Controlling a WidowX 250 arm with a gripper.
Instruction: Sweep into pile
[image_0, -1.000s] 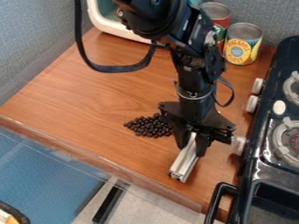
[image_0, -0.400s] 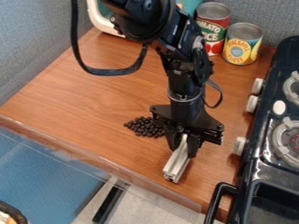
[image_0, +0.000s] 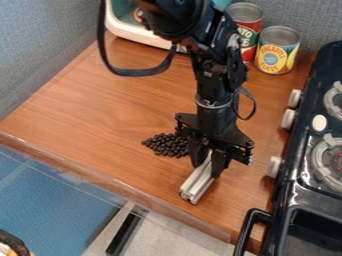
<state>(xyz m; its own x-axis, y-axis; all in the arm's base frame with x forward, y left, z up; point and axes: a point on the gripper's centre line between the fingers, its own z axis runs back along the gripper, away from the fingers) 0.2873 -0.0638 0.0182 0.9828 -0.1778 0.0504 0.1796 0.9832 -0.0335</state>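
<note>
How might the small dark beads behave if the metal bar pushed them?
The beads look round and loose, so they would probably roll and scatter at the edges. Being small and seemingly smooth, they may slide easily on the wooden surface.

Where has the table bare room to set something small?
On the table, the widest bare wood lies between the bead pile and the white bin. A narrower patch lies between pile and front edge. It is crowded around gripper, bar and stove.
</note>
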